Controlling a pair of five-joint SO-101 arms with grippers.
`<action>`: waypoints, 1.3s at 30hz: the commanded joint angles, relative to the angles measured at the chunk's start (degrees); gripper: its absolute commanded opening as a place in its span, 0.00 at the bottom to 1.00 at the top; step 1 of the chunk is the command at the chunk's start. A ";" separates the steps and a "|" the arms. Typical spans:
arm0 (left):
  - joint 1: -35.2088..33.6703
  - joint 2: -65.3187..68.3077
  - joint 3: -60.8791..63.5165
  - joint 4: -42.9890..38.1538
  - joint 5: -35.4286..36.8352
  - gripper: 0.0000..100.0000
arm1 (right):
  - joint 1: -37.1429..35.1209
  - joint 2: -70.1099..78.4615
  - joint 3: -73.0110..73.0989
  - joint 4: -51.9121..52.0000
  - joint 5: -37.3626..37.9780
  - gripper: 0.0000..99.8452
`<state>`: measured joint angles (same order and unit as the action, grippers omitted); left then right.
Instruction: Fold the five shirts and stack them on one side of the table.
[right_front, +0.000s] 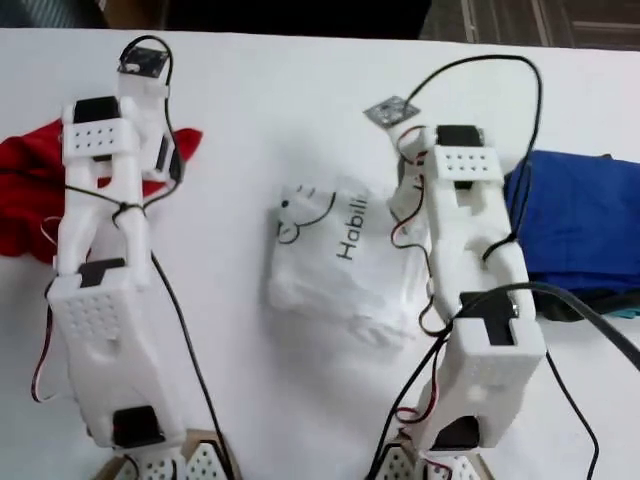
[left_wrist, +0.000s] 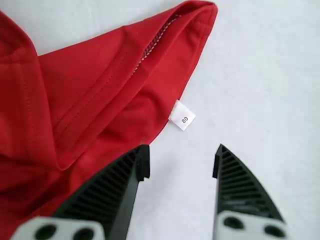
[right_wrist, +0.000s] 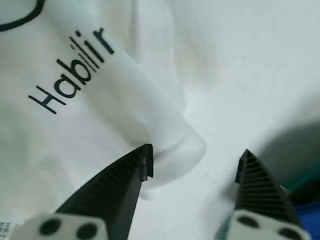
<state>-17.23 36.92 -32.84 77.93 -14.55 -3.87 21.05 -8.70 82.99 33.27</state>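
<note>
Looks like grab time: right pincer (right_wrist: 197, 150) wide over the white shirt (right_wrist: 100, 100) edge, left pincer (left_wrist: 182, 149) wide beside the red shirt (left_wrist: 95, 105).

I see 5 shirts on the tabletop (right_front: 260, 110): 1 red shirt (right_front: 30, 205), 1 white shirt (right_front: 340, 270), 1 blue shirt (right_front: 585, 220), 1 dark shirt, 1 teal shirt. 2 hands: my left hand (left_wrist: 180, 161) & right hand (right_wrist: 196, 165).

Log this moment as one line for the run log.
left gripper open at red shirt edge | right gripper open at white shirt edge | blue shirt beside right arm
</note>
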 joint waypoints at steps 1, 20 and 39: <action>-0.44 -0.70 -0.40 -0.88 -0.18 0.23 | 1.27 1.36 -3.16 2.24 0.00 0.28; -0.44 -0.70 -0.48 -0.88 -0.18 0.23 | 0.92 7.87 -3.25 6.81 0.00 0.05; -0.44 -0.70 -0.13 -1.67 -0.18 0.23 | 0.40 2.24 -20.40 14.64 0.00 0.02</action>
<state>-17.23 36.92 -32.84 77.05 -14.64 -3.43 27.82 -26.02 97.23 33.27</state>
